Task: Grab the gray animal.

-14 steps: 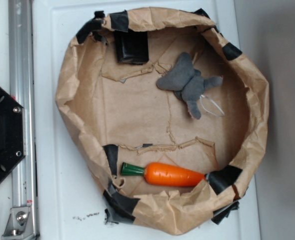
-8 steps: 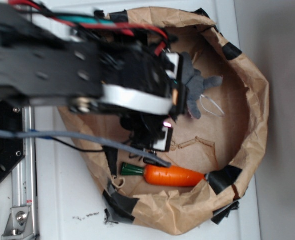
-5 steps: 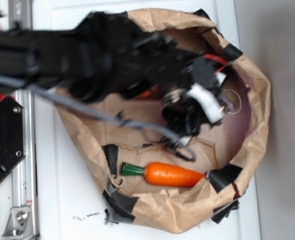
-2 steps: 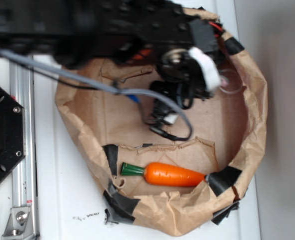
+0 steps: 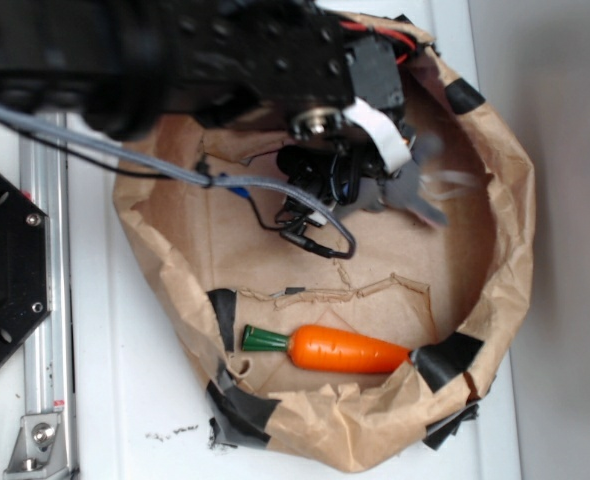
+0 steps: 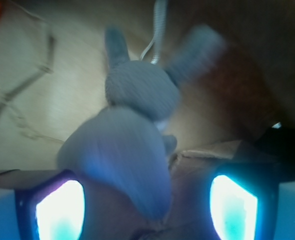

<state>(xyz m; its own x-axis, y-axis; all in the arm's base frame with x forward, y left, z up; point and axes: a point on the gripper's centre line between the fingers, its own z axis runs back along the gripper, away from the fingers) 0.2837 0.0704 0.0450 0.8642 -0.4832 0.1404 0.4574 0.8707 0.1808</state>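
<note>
WidowX 250 arm (image 5: 175,60): black body with exposed wiring

Matte black link plates and housings are seen in the exterior view, blurred. A gray cable (image 5: 125,155) is run along the arm and looped below the wrist; red wires (image 5: 380,35) are visible at the top edge, and a blue segment sits beside the loop. A round metal fitting (image 5: 313,122) and a white band (image 5: 380,135) are mounted near the wrist. In the wrist view, two fingers (image 6: 57,207) appear as glowing cyan-white pads in dark frames.

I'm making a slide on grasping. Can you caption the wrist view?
Blurred gray animal seen between the gripper's glowing fingers on the brown paper floor.
</note>
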